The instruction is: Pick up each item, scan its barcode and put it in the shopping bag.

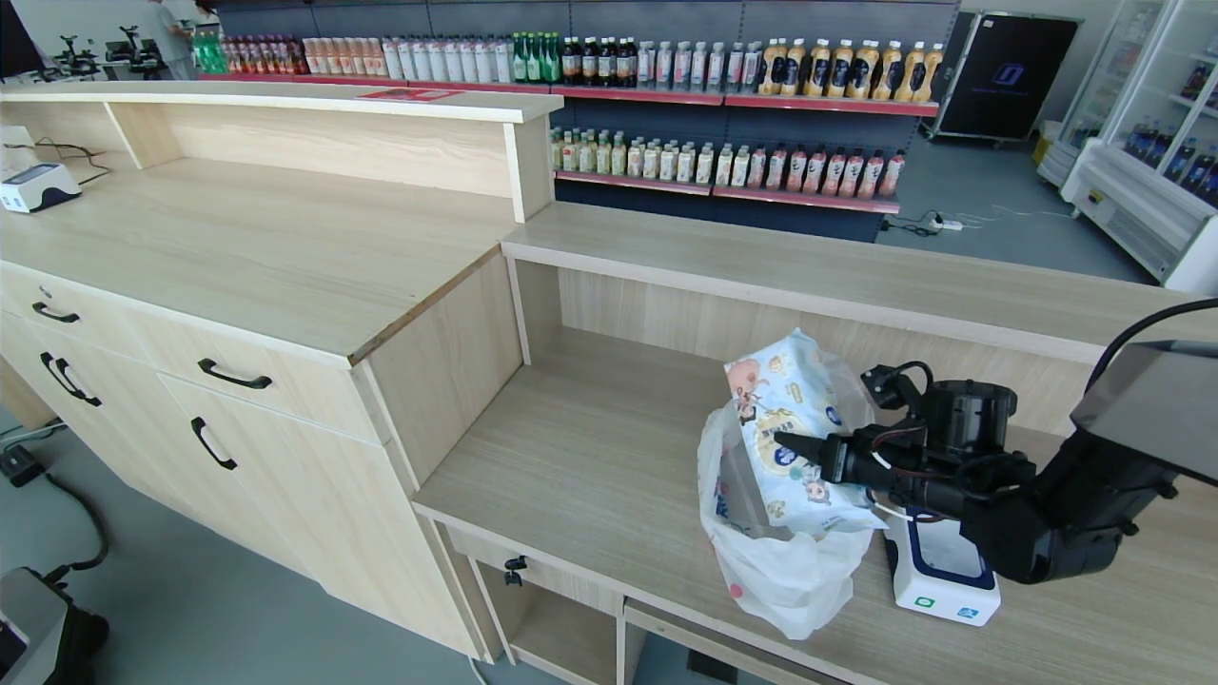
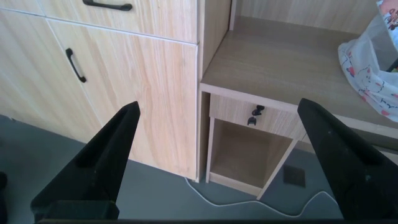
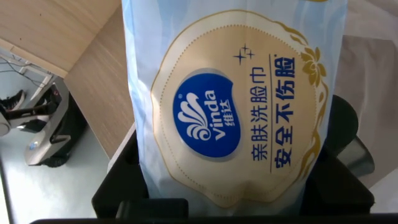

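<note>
the right arm was matt black, built of rounded, bulky joint housings with a broad, flat, dark grey panel on its upper link, and a thick black cable arced over that panel. thin black wires, with touches of red and white, looped around a squat cylindrical module just behind the right gripper, which was black and narrowed to a slim point. the left gripper had two plain matt black fingers, wedge-shaped, wide at the base and tapering to blunt tips.
</note>
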`<state>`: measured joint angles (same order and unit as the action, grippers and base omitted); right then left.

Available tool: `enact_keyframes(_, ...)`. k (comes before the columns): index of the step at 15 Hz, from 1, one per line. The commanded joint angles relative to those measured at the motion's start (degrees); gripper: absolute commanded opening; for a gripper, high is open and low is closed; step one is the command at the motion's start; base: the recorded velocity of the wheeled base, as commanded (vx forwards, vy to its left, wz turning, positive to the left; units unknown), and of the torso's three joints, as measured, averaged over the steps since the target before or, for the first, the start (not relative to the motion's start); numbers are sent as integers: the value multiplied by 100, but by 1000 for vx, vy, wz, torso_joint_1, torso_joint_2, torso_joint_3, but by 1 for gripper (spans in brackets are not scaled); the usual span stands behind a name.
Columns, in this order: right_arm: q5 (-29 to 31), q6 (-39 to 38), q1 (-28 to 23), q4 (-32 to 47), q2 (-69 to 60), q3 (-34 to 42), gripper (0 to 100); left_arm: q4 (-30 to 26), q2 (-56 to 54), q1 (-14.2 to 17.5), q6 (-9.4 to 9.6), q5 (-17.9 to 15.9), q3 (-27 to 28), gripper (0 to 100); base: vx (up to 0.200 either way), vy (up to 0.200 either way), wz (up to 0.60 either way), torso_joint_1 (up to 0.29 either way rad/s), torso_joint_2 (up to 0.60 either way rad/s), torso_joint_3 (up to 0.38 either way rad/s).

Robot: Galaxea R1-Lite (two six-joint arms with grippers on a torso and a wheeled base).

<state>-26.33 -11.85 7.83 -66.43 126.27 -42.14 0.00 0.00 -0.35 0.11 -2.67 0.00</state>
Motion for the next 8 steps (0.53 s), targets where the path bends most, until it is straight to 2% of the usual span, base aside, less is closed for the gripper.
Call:
enact_keyframes(1, 5, -2, 0, -2, 47, 66, 0, 0, 9, 0, -2, 3, 0, 100, 0, 0, 0, 0, 0, 0)
enact_keyframes(8, -4, 7, 8, 24, 126, 83, 0, 0, 9, 0, -2, 3, 0, 100, 0, 0, 0, 0, 0, 0)
